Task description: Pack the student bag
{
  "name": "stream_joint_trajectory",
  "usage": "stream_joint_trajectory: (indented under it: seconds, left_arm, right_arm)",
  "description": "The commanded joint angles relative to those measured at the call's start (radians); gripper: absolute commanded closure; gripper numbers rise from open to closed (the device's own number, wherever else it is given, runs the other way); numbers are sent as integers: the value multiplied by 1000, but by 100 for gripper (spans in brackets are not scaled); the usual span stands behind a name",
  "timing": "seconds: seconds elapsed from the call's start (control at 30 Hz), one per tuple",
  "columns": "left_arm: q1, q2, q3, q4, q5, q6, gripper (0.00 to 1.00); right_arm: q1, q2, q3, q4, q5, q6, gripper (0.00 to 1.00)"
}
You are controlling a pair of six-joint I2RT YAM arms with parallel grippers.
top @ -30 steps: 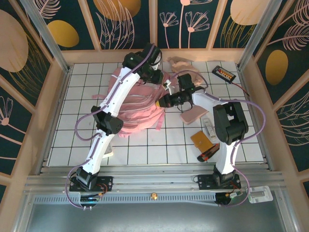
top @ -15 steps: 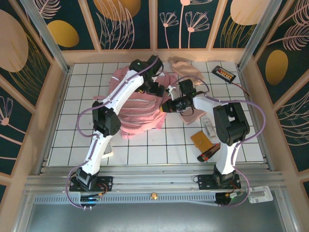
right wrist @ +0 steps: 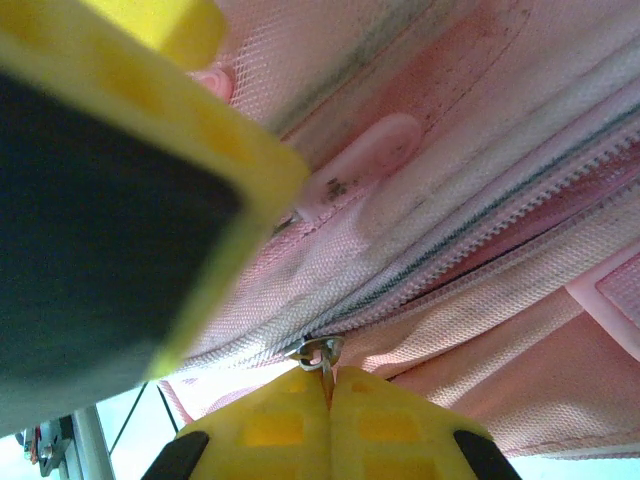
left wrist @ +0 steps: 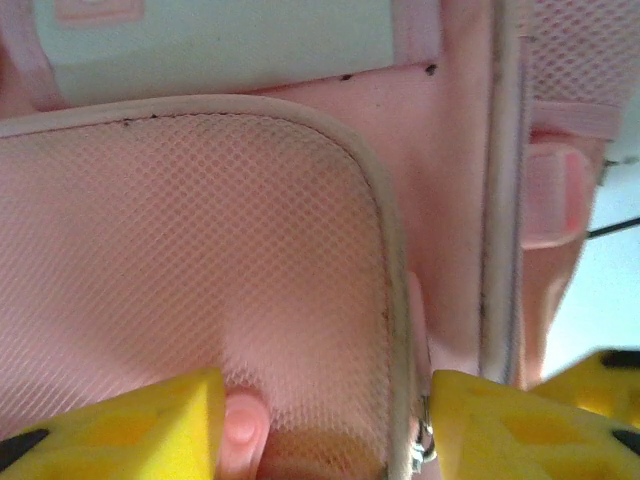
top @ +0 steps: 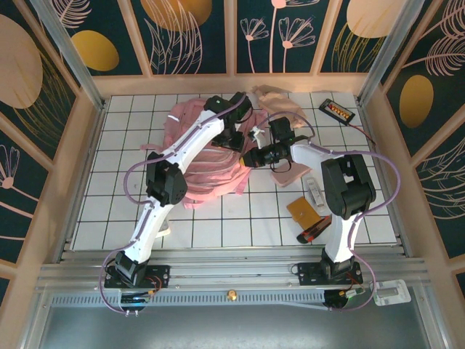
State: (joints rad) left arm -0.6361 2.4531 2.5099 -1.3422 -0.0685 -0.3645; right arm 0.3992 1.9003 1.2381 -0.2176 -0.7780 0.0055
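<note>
On tiled table (top: pixel 123 218), R gripper (right wrist: pixel 327 385) clenched on zip pull (right wrist: pixel 318 352) at 3 o'clock of student bag (top: pixel 211 178) to run zip; L gripper (left wrist: pixel 327 400) astride mesh (left wrist: pixel 200 250), prob. bracing, grip unclear.

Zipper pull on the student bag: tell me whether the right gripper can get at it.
Yes, apparently: the right gripper is shut on the zipper pull of the student bag, nothing between.

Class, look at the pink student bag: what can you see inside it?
Nothing inside shows. Along the student bag, the zipper looks partly open, its pull pinched by the right fingers. Pink fabric covers whatever the bag holds.
</note>
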Motion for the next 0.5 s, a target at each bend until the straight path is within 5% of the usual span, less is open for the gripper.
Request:
stream_joint_trajectory:
  seconds: [0.0,0.17,0.27,0.47]
  left_arm:
    - [-6,48,17,-40,-12,-34,52]
    - [-6,61,-4,-34,20,-39,75]
    - [-4,67,6,-31,41,-52,100]
    - [33,110,183,-40,126,-121,100]
  right_arm:
    - [-9,-46,20,15,16,-25,100]
    - [-10,-55,19,12,23,-25,100]
    - [-10,-62,24,6,32,-29,100]
    - [-11,-68,38,-13,45,-35,100]
